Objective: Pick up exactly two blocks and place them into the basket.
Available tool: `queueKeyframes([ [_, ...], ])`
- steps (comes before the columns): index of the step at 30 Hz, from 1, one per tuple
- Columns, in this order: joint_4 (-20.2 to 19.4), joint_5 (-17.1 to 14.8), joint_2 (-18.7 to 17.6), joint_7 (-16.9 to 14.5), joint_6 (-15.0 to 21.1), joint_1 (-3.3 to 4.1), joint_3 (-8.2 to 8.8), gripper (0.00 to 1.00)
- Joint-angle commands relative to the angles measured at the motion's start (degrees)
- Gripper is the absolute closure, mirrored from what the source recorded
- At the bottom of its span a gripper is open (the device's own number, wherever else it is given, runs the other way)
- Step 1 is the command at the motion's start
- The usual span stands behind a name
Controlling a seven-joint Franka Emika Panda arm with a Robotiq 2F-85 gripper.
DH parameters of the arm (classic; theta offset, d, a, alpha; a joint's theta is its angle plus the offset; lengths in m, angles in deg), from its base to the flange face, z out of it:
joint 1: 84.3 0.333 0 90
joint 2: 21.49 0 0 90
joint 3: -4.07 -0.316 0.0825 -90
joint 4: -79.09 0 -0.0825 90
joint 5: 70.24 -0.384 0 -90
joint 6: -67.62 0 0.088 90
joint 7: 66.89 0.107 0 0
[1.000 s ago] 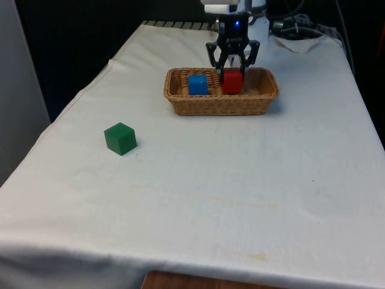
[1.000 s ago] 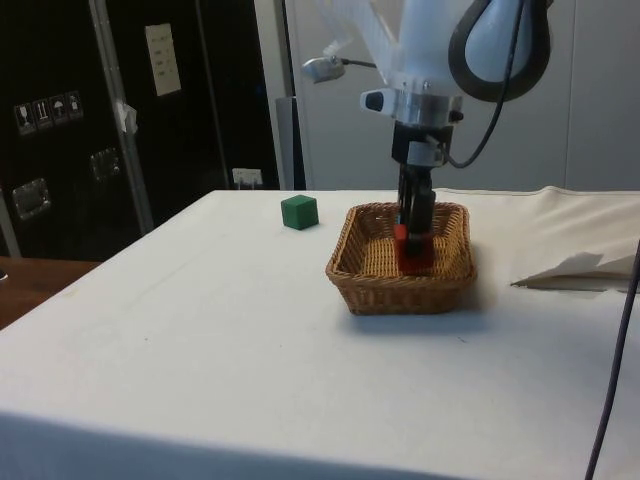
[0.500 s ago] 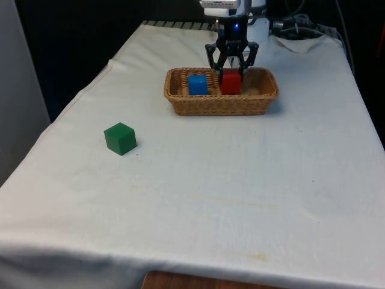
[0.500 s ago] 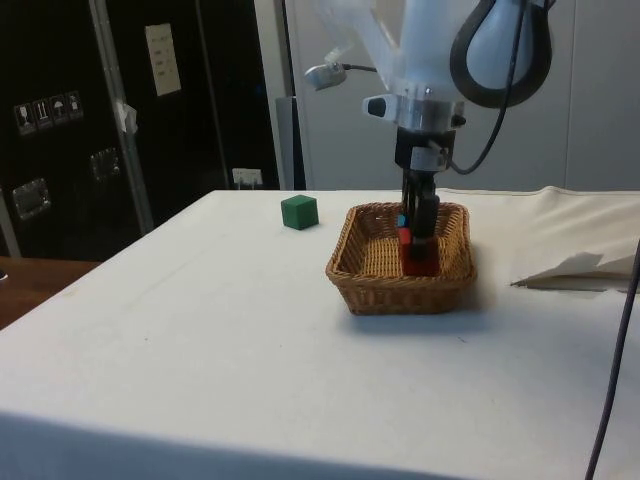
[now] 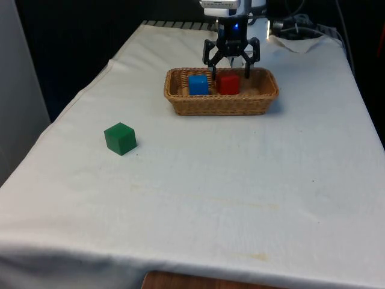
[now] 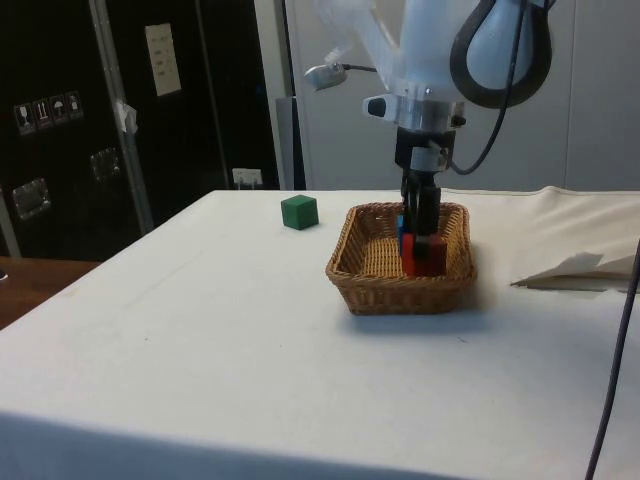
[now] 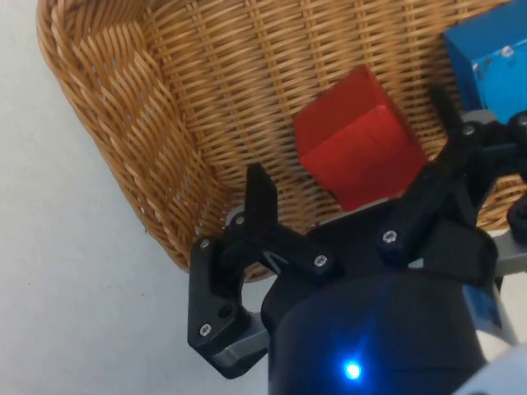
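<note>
Basket (image 5: 220, 107): wicker, the landmark on the white cloth; both delivered blocks lie inside it, resting on its woven floor.
Cloth (image 5: 240, 180): bears the basket, and one leftover block well apart from the basket, off toward the front view's left.
Gripper (image 5: 231, 67): hangs directly above the basket, fingers spread wide and holding nothing; in the wrist view the red block sits free between and below them.
Red block (image 5: 228, 83): inside the basket, just beside the blue one, clear of both fingers.
Blue block (image 5: 197, 84): inside the basket, on the red block's side toward the front view's left.
Green block (image 5: 120, 138): outside the basket, untouched on the cloth.
Progress: two blocks are in, so the count looks met; my judgement is that only lifting the arm clear of the basket is left, and the green block should stay put.
</note>
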State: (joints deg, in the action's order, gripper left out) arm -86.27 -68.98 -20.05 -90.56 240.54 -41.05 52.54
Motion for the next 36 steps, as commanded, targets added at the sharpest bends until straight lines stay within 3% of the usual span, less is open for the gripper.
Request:
queueKeyframes([
  [1, -0.80, -0.86, 0.74, -0.34, 0.97, 0.34, -0.06, 0.00],
  [2, 0.00, 0.00, 0.00, 0.00, 0.00, 0.00, 0.00, 0.00],
  [5, 0.23, -0.46, 0.46, 0.92, 0.52, 0.46, -0.40, 0.00],
  [22, 4.13, 0.74, 2.46, 7.05, -0.34, 0.00, -4.47, 0.00],
  [23, 2.98, 0.00, 3.38, 6.02, 0.23, 0.52, -4.07, 0.00],
  [24, 4.30, 0.80, 2.52, 7.33, -0.40, 0.00, -4.76, 0.00],
  [30, 5.84, 0.97, 2.98, 9.45, -0.86, -0.11, -6.36, 0.00],
  [31, 4.64, 0.00, 3.78, 8.48, 0.06, 0.52, -6.02, 0.00],
  [32, 6.02, 0.97, 3.04, 9.68, -0.92, -0.17, -6.53, 0.00],
  [36, 7.22, 1.03, 3.32, 11.17, -1.26, -0.11, -7.62, 0.00],
])
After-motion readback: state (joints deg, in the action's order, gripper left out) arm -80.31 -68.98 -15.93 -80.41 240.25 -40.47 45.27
